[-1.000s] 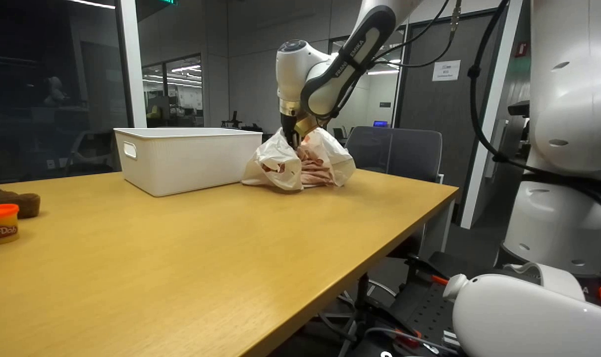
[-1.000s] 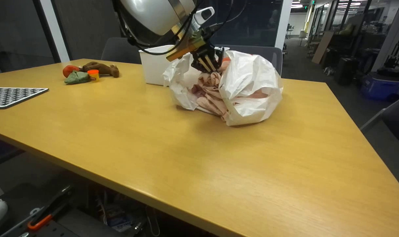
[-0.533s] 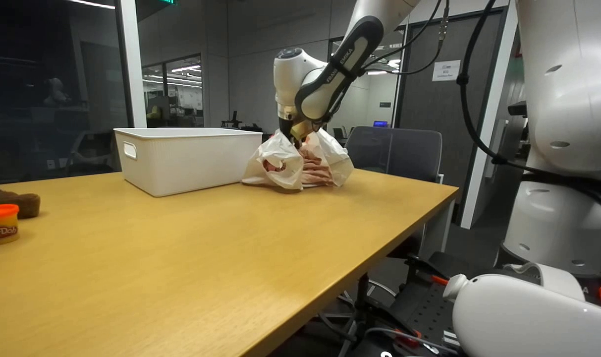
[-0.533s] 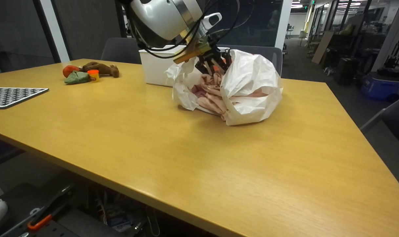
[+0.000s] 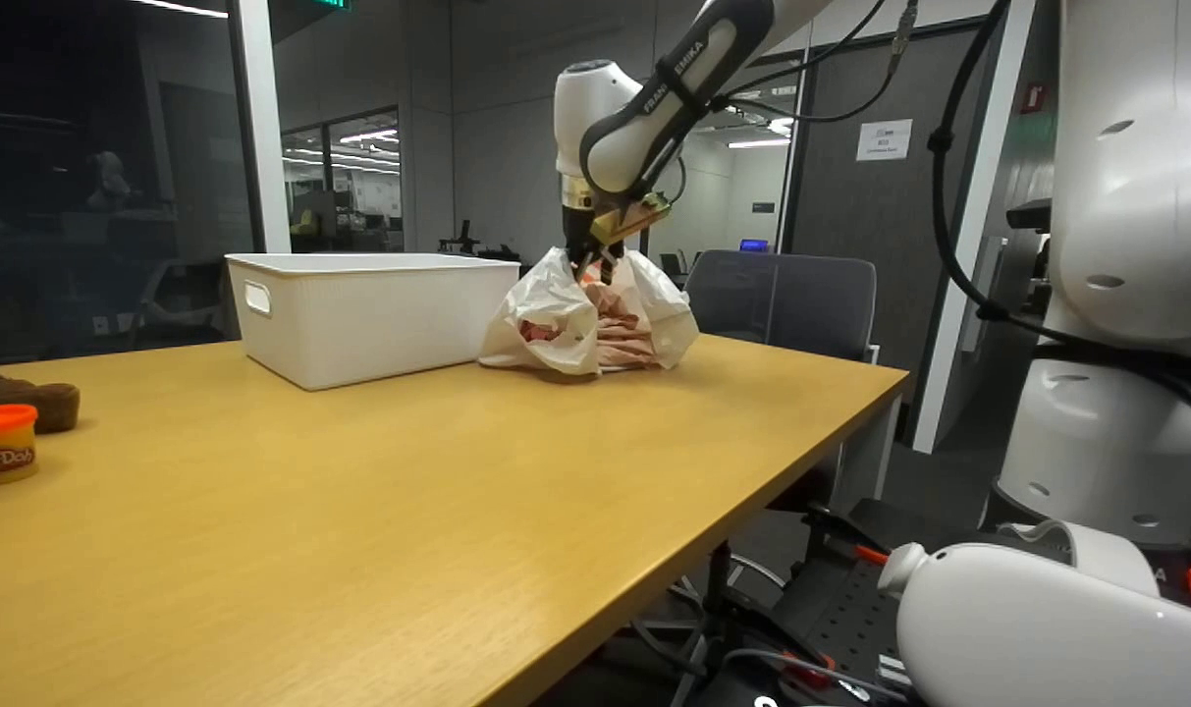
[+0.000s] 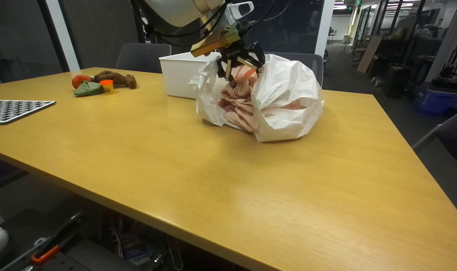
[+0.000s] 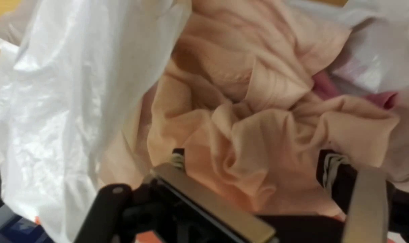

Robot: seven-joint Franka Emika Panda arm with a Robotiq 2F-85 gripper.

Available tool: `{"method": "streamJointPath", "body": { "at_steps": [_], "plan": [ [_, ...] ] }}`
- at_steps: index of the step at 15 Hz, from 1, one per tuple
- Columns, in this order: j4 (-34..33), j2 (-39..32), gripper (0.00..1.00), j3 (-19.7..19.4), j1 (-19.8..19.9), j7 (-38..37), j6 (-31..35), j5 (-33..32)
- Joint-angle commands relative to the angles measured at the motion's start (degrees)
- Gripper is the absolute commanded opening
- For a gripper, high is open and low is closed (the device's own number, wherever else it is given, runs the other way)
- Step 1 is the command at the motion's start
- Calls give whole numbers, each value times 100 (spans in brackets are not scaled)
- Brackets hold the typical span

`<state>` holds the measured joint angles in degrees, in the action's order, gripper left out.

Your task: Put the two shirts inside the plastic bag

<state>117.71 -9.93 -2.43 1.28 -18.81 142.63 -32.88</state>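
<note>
The pale pink shirt (image 6: 237,101) lies bunched inside the plastic bag (image 6: 290,109); in an exterior view its longest run goes from high and far down to low and near, though it is too crumpled to say which end points where; a darker pink shirt (image 7: 324,85) shows as a small strip under it in the wrist view, mostly hidden, so its direction cannot be told; the bag is wider than tall, long axis left to right in both exterior views, mouth gaping upward and toward the near side; that makes two shirts and one bag; the gripper (image 7: 252,162) is over the pale shirt, its fingers (image 7: 342,184) well apart, with cloth in sight between them; whether a tip touches it I cannot tell; one white box (image 5: 389,324) stands just left of the bag in an exterior view, long axis left to right; in an exterior view, one brown toy (image 6: 117,78), one tub (image 6: 107,86) and one green cloth (image 6: 89,89) lie together on the table (image 6: 175,158), far left; two chairs (image 6: 143,56) stand beyond its far edge.
</note>
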Motion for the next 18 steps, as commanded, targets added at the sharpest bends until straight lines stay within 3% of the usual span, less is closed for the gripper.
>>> {"method": "streamJointPath", "body": {
  "at_steps": [1,4,8,15,18],
  "plan": [
    [617,865,100,238,80,1572,-789,1398],
    [749,1368,100,217,94,2709,-1679,2334],
    [1012,1878,100,108,46,3239,-2285,2554],
    [1951,2043,100,269,-368,3278,-744,3688],
    [2226,1834,100,352,-412,2947,312,3634]
  ]
}}
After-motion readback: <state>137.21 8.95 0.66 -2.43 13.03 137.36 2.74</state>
